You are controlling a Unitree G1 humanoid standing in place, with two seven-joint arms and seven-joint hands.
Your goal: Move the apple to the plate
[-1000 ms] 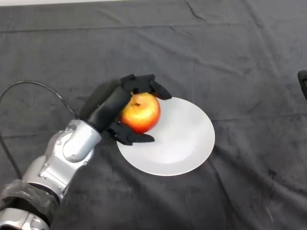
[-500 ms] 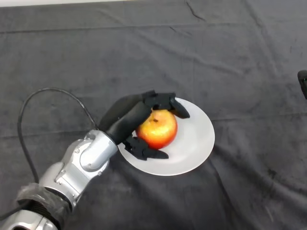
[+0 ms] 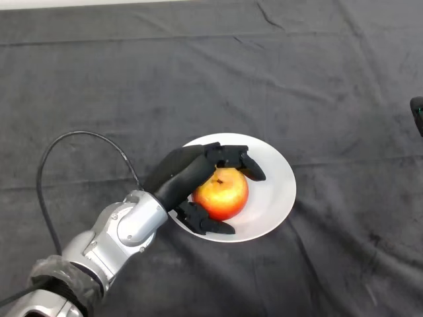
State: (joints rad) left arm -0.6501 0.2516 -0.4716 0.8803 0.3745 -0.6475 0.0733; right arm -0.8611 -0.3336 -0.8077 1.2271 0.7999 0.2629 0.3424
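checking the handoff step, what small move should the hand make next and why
Probably straighten the fingers and let go. The apple is already over the white plate, near its middle and well inside the rim, and the left hand is curled round it from the plate's left side. Whether the apple touches the plate can't be seen, so a slight lowering first may be wise.

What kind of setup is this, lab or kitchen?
Likely a lab test bench, not a kitchen: a table under plain dark cloth, with only a white plate and an apple that the left hand grips over it.
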